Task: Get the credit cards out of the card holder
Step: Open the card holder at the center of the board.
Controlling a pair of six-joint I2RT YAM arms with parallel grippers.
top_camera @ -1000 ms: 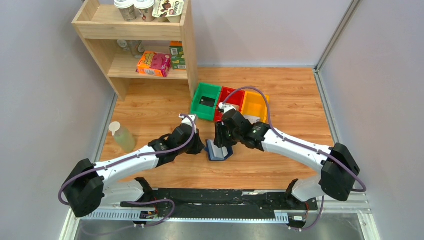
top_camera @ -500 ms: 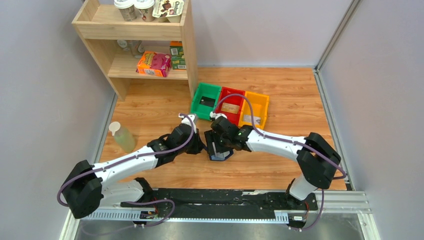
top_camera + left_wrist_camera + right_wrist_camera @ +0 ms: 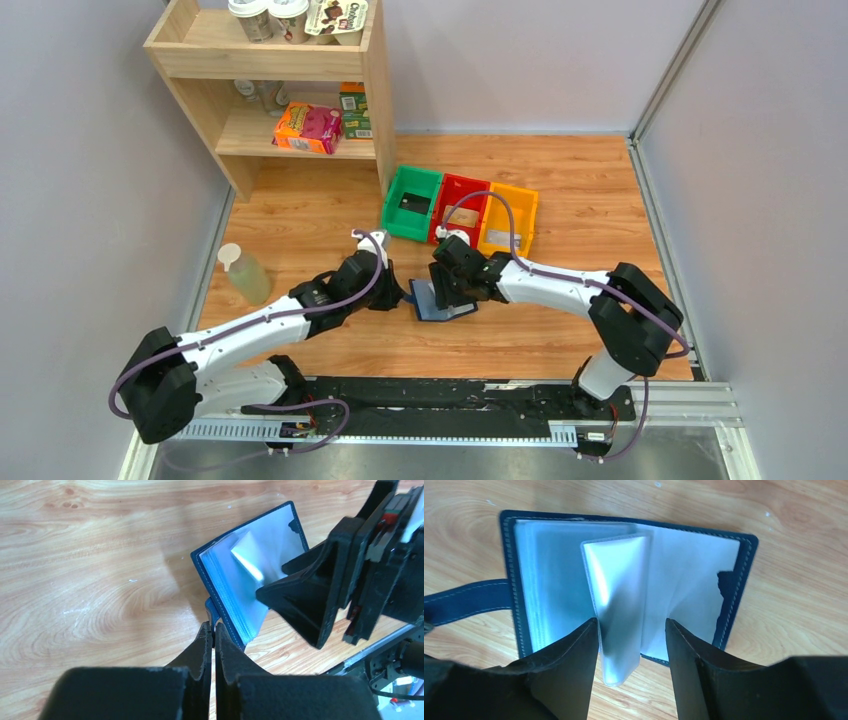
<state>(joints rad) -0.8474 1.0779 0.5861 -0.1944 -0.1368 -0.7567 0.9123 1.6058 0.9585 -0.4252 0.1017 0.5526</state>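
Card holder (image 3: pixel 440 300) newly splayed; left gripper (image 3: pixel 214 635) tight on strap (image 3: pixel 466 607), right gripper (image 3: pixel 631 625) wide.

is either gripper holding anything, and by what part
Left gripper pinches the card holder by its strap; right gripper is open astride a clear sleeve, holding nothing.

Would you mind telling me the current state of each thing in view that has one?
card holder: open on the table
clear sleeve: raised upright from the holder
left gripper: shut on the holder's strap
right gripper: open, straddling the sleeve
green bin: holds a black card
red bin: holds a tan card
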